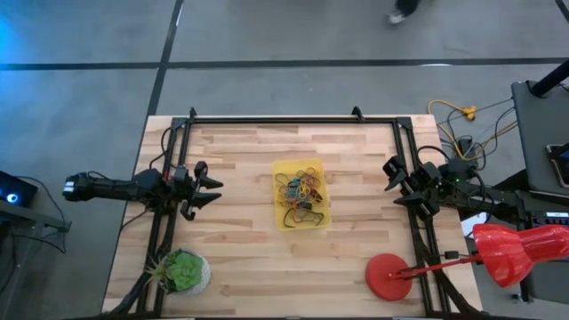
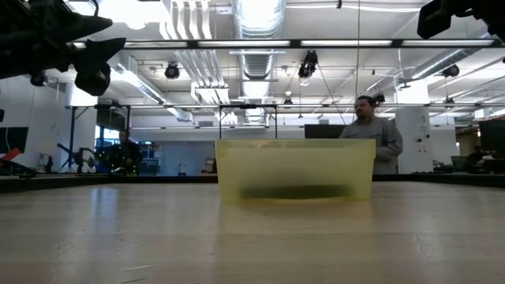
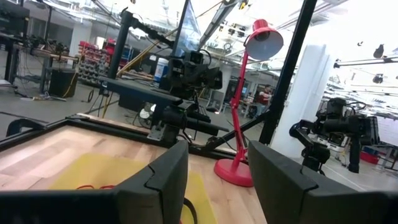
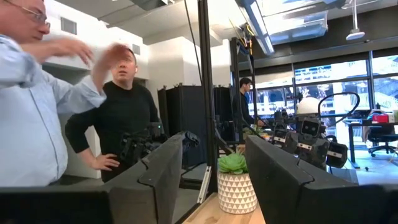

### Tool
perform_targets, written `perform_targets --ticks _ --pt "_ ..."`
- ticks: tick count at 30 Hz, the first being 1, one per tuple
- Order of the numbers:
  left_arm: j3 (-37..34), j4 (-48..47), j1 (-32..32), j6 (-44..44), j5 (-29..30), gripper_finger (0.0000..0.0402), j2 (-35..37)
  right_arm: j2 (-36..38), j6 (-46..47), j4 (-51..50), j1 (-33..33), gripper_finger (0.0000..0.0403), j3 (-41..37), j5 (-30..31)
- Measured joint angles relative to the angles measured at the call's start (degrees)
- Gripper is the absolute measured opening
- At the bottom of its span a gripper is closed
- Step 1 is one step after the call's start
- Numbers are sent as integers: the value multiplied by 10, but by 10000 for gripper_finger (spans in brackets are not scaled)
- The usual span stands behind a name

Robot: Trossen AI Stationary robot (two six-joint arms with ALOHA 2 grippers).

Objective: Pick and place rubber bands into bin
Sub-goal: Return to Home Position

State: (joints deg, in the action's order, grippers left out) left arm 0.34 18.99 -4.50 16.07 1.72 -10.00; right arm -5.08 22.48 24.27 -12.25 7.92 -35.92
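Note:
The yellow translucent bin stands at the middle of the wooden table and also shows in the low view. Many coloured rubber bands lie in a heap inside it. A red band shows on the bin's floor in the left wrist view. My left gripper hovers open at the table's left side, pointing toward the bin; its fingers are empty. My right gripper hovers open at the table's right edge, also empty, and shows in its own wrist view.
A green plant ball in a white pot stands at the near left corner. A red lamp's round base stands at the near right. A black frame runs along the table's edges. People stand beyond the table.

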Motion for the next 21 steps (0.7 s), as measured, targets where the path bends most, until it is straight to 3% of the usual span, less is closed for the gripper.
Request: perform_targets --ticks 21 --pt "0 0 0 0 0 152 0 0 0 0 0 169 0 0"
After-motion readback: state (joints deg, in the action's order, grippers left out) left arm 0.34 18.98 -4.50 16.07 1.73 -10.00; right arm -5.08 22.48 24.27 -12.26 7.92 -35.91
